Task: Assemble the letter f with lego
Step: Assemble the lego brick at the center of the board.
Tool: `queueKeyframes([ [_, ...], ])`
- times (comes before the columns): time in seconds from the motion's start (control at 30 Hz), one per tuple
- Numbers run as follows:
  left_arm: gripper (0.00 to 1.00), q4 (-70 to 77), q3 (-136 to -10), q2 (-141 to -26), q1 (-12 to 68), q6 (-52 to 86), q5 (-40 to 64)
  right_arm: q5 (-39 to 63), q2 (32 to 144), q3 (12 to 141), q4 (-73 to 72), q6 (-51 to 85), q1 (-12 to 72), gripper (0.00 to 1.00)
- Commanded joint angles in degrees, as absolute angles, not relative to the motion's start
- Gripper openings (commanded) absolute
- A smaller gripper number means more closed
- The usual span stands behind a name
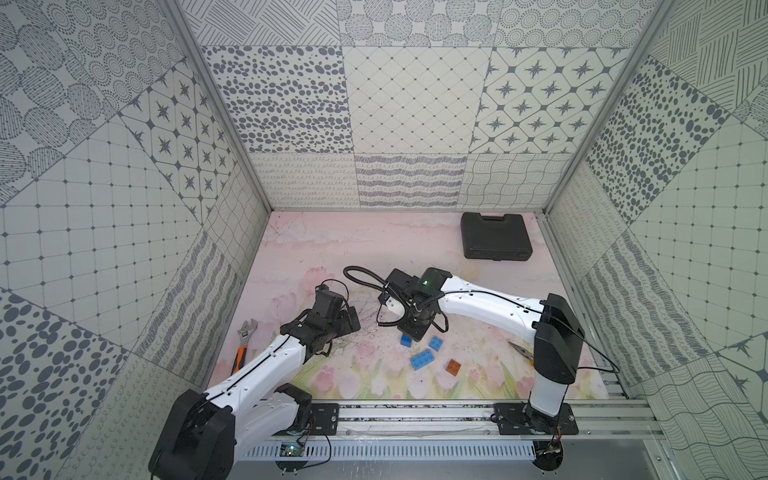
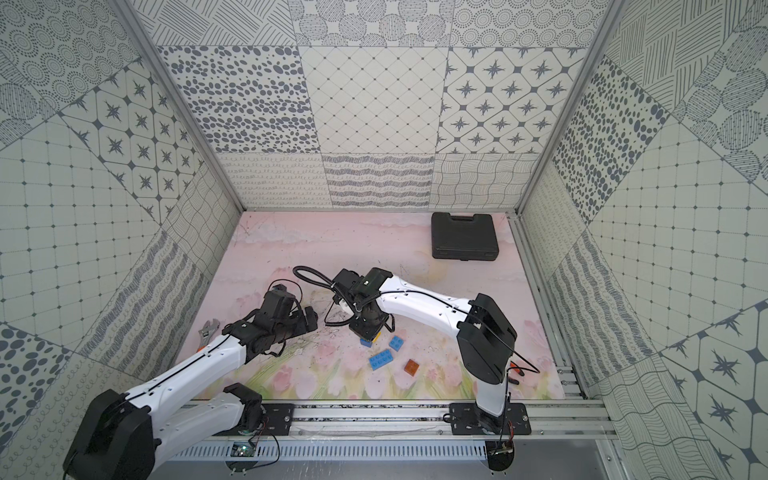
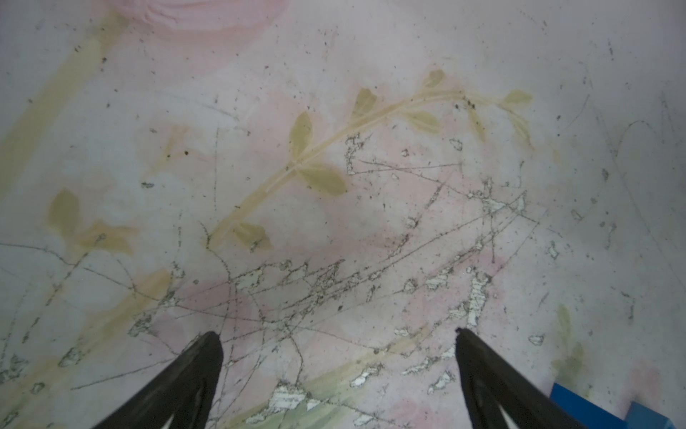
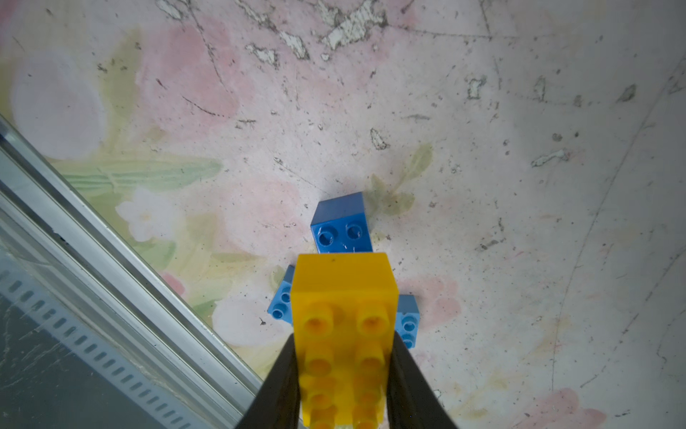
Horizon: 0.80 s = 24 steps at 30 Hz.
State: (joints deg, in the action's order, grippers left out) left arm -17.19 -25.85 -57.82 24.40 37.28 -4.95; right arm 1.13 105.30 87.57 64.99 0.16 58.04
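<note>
Five bricks: four lie on the flowered mat at lower centre in both top views, and the fifth is held.
Right gripper: closed on the long sides of the long yellow brick. The studs face the wrist camera and one end juts past the fingertips.
Square blue brick: just below the right gripper in the frame, right by the yellow one. Whether they touch cannot be told.
Second square blue brick: just right of the first, apart from it.
Long blue brick: lower in the frame, lying at a slant, clear of both squares.
Brown brick: right of the long blue one, apart from it.
Assembly: the four bricks on the mat lie singly, none stacked.
Left gripper: fingers spread wide with nothing between them, over scratched mat. It sits left of the right gripper in both top views.
Black case: closed, at the mat's upper right.
Wrench: at the mat's left edge, its orange handle partly hidden by the left arm.
Pliers: right of the bricks, partly hidden behind the right arm.
</note>
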Motion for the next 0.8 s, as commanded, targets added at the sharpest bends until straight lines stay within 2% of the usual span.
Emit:
queueKeyframes([
  [0.0, 0.99, -10.5, -21.9, -54.1, 23.8, 35.0, 1.9, 2.5, 105.4, 88.7, 64.0, -2.5, 58.0, 0.29],
  [0.27, 0.99, -10.3, -16.6, -43.2, 23.9, 35.2, 6.5, 7.6, 105.4, 85.8, 59.6, -5.9, 57.3, 0.30],
  [0.5, 0.99, -14.8, -13.5, -28.4, 25.2, 34.8, 7.7, 6.1, 106.6, 85.2, 58.8, -7.8, 56.8, 0.31],
  [0.77, 0.99, -17.3, -12.4, -22.2, 31.1, 33.4, 6.1, 5.7, 108.2, 85.1, 58.8, -9.0, 55.9, 0.31],
])
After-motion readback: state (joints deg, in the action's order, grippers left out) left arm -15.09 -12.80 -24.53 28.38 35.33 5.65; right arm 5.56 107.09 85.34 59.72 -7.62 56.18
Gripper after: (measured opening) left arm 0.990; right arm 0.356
